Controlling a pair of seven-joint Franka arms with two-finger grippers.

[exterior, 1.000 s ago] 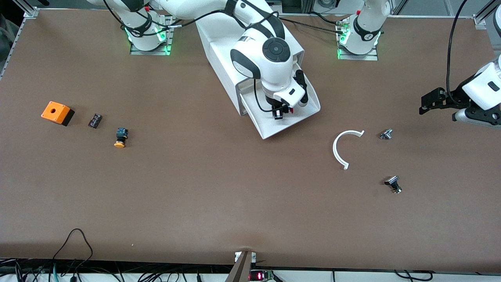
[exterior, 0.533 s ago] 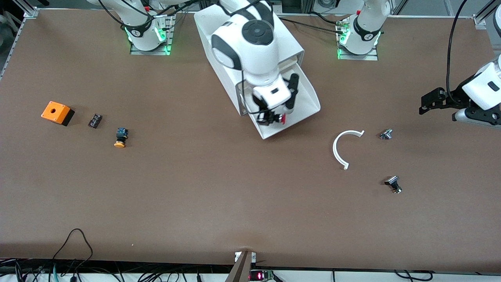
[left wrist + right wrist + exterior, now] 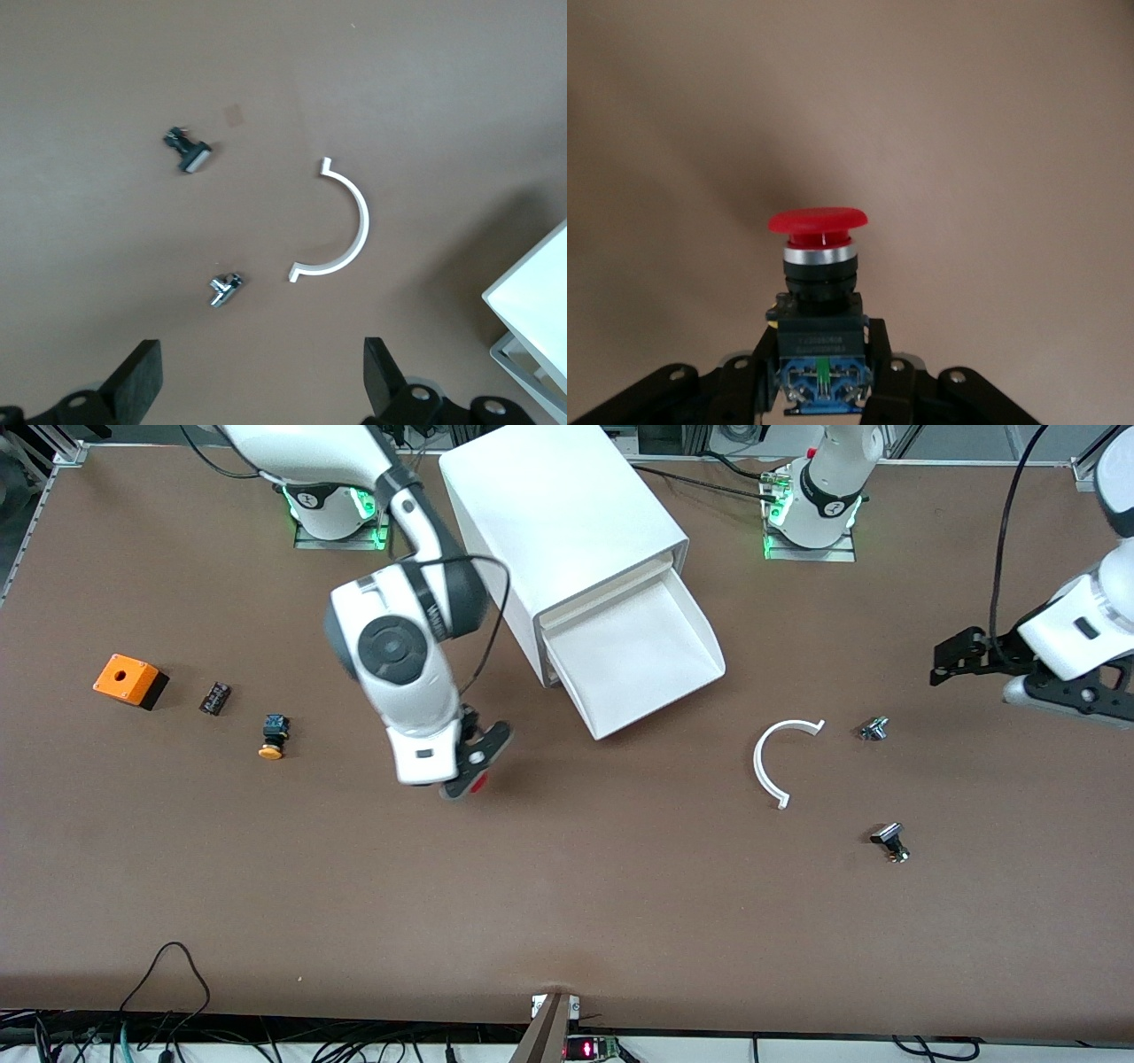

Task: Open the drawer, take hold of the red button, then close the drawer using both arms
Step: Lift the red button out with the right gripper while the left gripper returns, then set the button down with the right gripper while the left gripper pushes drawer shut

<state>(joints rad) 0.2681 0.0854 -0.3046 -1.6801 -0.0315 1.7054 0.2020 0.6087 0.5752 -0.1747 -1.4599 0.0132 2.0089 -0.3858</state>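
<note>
The drawer (image 3: 651, 657), the lowest in the white cabinet (image 3: 558, 514), stands pulled out, and its tray shows empty. My right gripper (image 3: 468, 772) is over bare table, beside the drawer toward the right arm's end. It is shut on the red-capped button (image 3: 478, 784). In the right wrist view the fingers (image 3: 879, 372) clamp the button's dark blue body and the red cap (image 3: 818, 220) points away from the gripper (image 3: 819, 359). My left gripper (image 3: 946, 662) waits open and empty at the left arm's end of the table, with its fingers (image 3: 140, 382) wide apart.
An orange box with a hole (image 3: 130, 679), a small black part (image 3: 214, 697) and an orange-yellow-capped button (image 3: 273, 737) lie toward the right arm's end. A white arc piece (image 3: 780, 757) and two small metal parts (image 3: 874, 728) (image 3: 890, 841) lie toward the left arm's end.
My right gripper has lifted the red button out of the drawer and swung it over bare table toward the right arm's end. The left arm has shifted only slightly.
</note>
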